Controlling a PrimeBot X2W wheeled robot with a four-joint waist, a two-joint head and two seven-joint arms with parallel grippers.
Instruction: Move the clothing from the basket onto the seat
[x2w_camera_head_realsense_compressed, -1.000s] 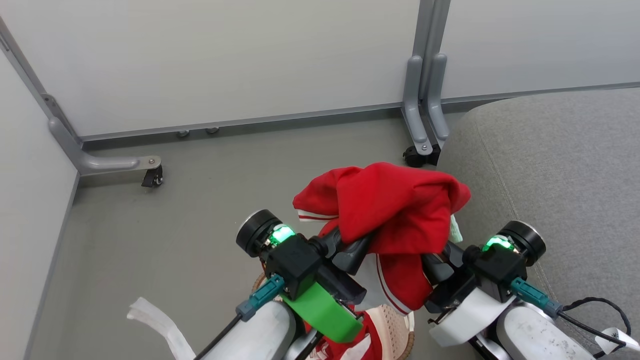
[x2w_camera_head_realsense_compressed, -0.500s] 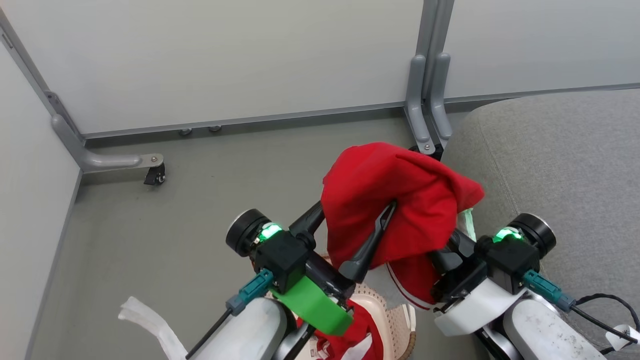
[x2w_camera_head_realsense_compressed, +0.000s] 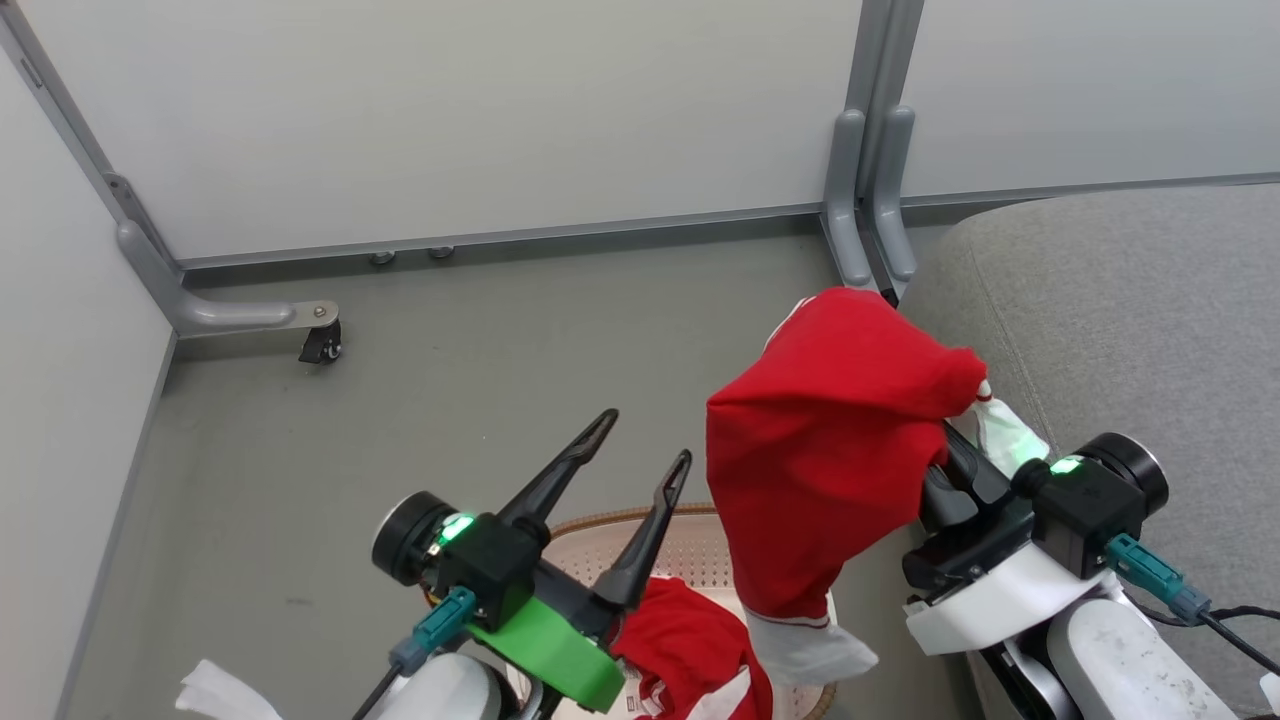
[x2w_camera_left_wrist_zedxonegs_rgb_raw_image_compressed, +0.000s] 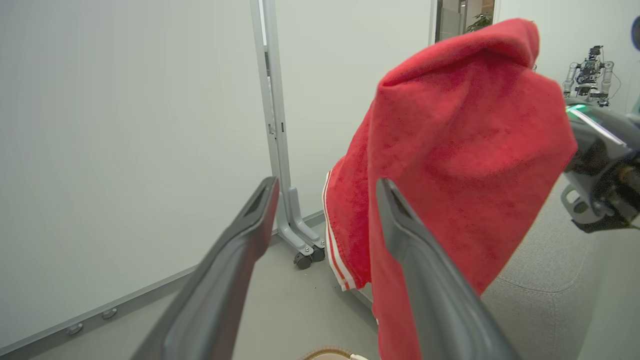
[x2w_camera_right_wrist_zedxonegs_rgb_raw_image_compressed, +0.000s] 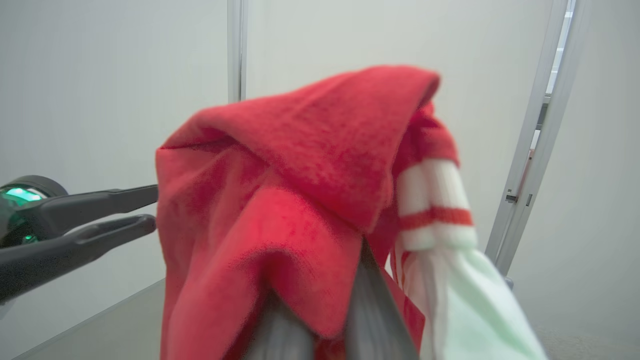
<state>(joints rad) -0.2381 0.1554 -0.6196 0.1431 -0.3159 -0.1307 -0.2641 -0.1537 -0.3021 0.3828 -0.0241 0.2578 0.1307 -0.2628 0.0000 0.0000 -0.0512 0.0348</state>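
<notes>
The right gripper (x2w_camera_head_realsense_compressed: 948, 478), at the lower right of the head view, has its jaws together, clamped on a fold of the held garment (x2w_camera_head_realsense_compressed: 820, 450). The cloth drapes over the fingers and hangs free at centre frame, its white hem low beside the basket (x2w_camera_head_realsense_compressed: 600, 524). It is carried bunched and high, judged so that it clears the basket rim and the seat's edge in transfer. The left gripper (x2w_camera_head_realsense_compressed: 645, 437), at lower centre-left, stands with jaws wide apart and empty, just beside the cloth but not touching it. The load therefore rests on one arm alone, judged as preparation for a swing toward the right of the frame. The seat (x2w_camera_head_realsense_compressed: 1130, 320) occupies the right side of the frame, close to the held garment. The second garment (x2w_camera_head_realsense_compressed: 690, 640) lies in the basket at bottom centre, partly under the left gripper. Task judged less than half done: neither garment is on the seat.
</notes>
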